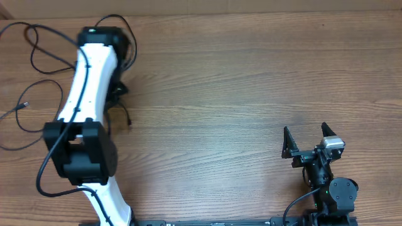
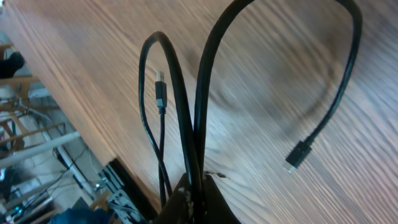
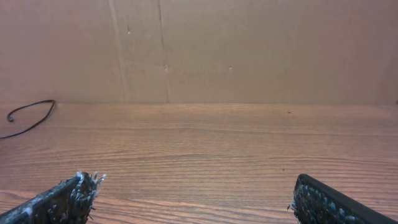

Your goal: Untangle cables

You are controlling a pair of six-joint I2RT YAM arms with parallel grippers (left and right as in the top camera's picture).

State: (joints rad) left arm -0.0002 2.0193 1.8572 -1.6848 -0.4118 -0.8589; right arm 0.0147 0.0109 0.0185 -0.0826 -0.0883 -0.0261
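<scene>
Left wrist view: we find the left gripper pressed together on the cables, pinching several strands at once at the bottom of the frame.

**Hazards, as we judge them**
- With more than one strand in the same pinch, any pull could drag the whole bundle along. That would draw a crossing tighter instead of opening it.
- The two plug ends hang free and could catch in a neighbouring loop.
- An edge of the tabletop runs close beside the strands in this view. A sweep that way could carry a loop over it.
- The right gripper sits near the right end of the near edge, fingers spread and holding nothing. It is well apart from the work, so nothing anchors the cords against the pull.

**Condition of the cables**
- They are thin, black and limp, rising from the pinch in long narrow loops that lie side by side.
- We cannot tell whether the loops cross within the pinch.
- Overhead, they lie towards the far left corner of the tabletop. More cord lies in loose curls by the left edge, one small plug showing there.
</scene>
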